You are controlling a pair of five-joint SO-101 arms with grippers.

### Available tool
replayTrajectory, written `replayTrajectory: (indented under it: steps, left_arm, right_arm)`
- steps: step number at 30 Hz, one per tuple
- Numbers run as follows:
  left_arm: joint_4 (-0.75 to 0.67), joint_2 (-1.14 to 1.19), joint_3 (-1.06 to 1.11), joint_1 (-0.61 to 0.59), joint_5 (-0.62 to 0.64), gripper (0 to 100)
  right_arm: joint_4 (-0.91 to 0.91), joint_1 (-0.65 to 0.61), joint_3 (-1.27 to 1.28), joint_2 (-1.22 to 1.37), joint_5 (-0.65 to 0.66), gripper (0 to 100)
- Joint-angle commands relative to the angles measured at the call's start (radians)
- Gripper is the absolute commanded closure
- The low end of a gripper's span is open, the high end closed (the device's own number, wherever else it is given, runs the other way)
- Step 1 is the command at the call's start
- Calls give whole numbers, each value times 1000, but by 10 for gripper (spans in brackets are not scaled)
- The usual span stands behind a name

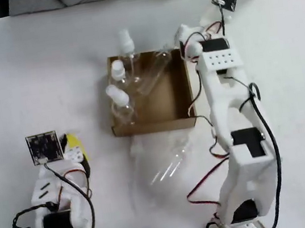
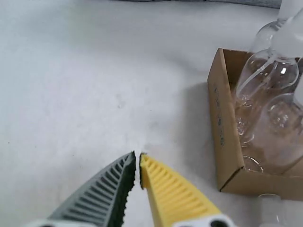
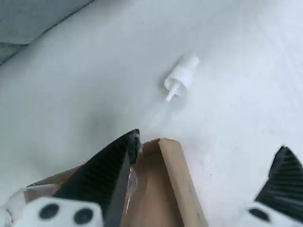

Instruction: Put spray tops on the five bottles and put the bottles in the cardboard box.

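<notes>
White table [image 1: 31,69]; cardboard box [image 1: 153,126] mid-table. Past its far right corner, loose spray top [image 3: 181,78]: looks light, rigid, slick; pinch across collar. Over that corner, right gripper [image 3: 208,142] spread wide; left gripper [image 2: 137,158] closed, empty.

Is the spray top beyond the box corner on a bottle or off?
Off. The spray top lies alone on the table, apart from the cardboard box, no bottle attached.

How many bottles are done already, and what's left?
Three topped bottles stand in the cardboard box, plus one lying there, top unclear. Nothing's held: the right claw is open by a loose spray top. One bottle lies outside on the table.
</notes>
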Motion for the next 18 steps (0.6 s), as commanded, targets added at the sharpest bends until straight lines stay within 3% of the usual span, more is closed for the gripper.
replayTrajectory:
  steps: [1, 10, 18]
  left_arm:
    - [5, -10, 0, -1, -11, 978]
    - [5, -10, 0, -1, -11, 978]
    - [5, -10, 0, -1, -11, 978]
  right_arm:
    - [13, 21, -100, 18, -32, 625]
    - [15, 15, -318, 232, -192, 626]
    - [21, 15, -646, 530, -215, 626]
